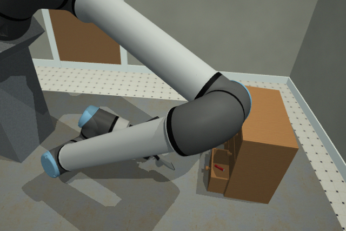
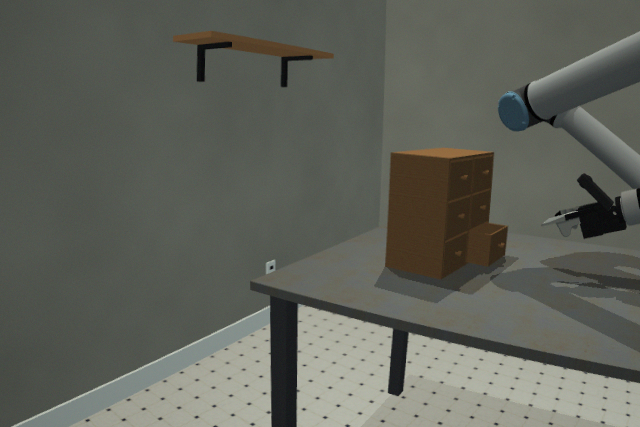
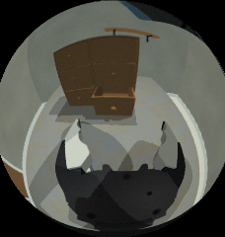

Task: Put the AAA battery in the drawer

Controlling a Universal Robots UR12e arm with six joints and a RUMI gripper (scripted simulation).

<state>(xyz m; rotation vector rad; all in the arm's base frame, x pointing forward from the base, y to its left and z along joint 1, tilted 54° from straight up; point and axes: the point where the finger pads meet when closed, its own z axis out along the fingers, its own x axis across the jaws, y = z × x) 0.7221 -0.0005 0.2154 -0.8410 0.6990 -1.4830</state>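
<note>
The wooden chest [image 1: 268, 116] [image 2: 416, 210] [image 3: 114, 51] stands upright on the table. Its bottom drawer [image 1: 218, 185] [image 2: 478, 246] [image 3: 102, 107], on the right in the wrist view, is pulled out; the other drawers look shut. A red battery [image 1: 219, 167] with a silver end lies in the open drawer. The drawer's near wall hides part of its floor in the top view. No battery shows outside the drawer. My gripper [image 2: 554, 229] [image 3: 122, 120] is open and empty, above the table, back from the open drawer's front. The forearm partly hides it in the top view.
My elbow [image 1: 208, 122] overlaps the chest's front and top in the top view. A wall shelf [image 2: 253, 45] [image 3: 134, 32] hangs beyond the chest. The table's edge [image 2: 336, 306] runs past the chest's side. The robot's pedestal [image 1: 17, 105] stands opposite the chest.
</note>
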